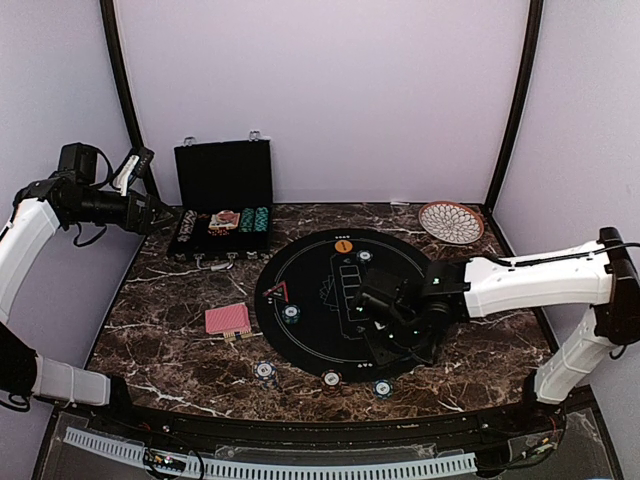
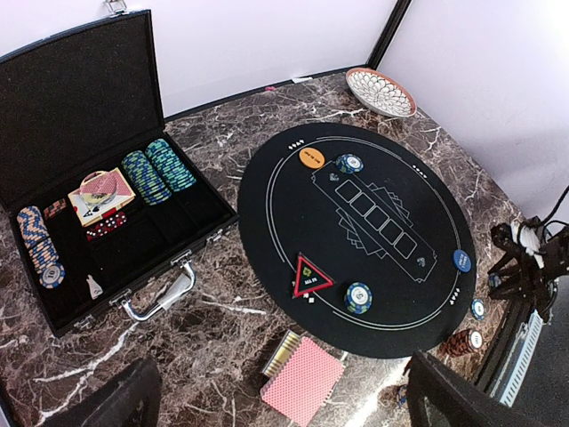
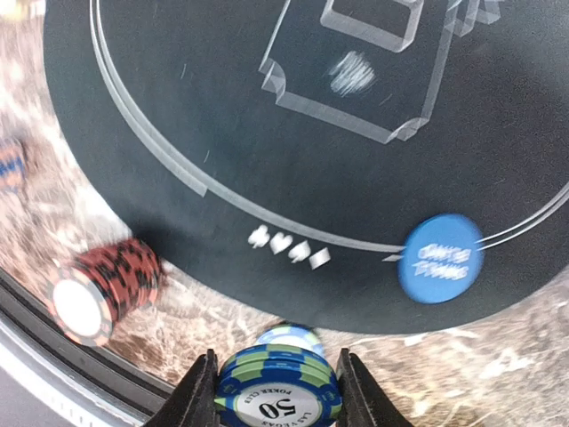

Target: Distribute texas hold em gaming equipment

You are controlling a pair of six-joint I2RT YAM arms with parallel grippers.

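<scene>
Top view: left pincer (image 1: pixel 160 213) hangs at the far left beside the open black case (image 1: pixel 222 175), well apart from the round black mat (image 1: pixel 310 345). Right arm (image 1: pixel 520 280) reaches over the mat's near right part. Right pincer (image 1: pixel 400 345) is dark on dark here, so I can't tell how the jaws stand from this view. On the mat: orange disc (image 1: pixel 343 245) at the far edge with a far chip (image 1: pixel 364 256) just beside it, and red triangle (image 1: pixel 277 293) and left chip (image 1: pixel 290 313) at the left edge. Red-backed card deck (image 1: pixel 228 319) lies on the tabletop (image 1: pixel 490 350) just left of the mat. Near chips (image 1: pixel 331 378) sit in a row on the marble off the mat's near edge. Wicker plate (image 1: pixel 451 222) is at the far right.

Left wrist view: left pincer fingers (image 2: pixel 116 400) are spread wide, gripping nothing. The case holds rows of chips (image 2: pixel 158 169) and some cards (image 2: pixel 100 197). Blue disc (image 2: pixel 462 260) is on the mat's near rim. Red chip stack (image 2: pixel 462 342) stands upright on the tabletop, just off the mat.

Right wrist view (blurred): right pincer is clamped on a blue-green chip stack (image 3: pixel 280 396) marked 50, with the fingers (image 3: pixel 197 396) against both sides. The stack is over bare tabletop, just near of the mat edge, with a like-coloured chip (image 3: pixel 289 336) right behind it. The blue disc is on the mat rim to the right. The red chip stack stands upright to the left, at the mat edge.
</scene>
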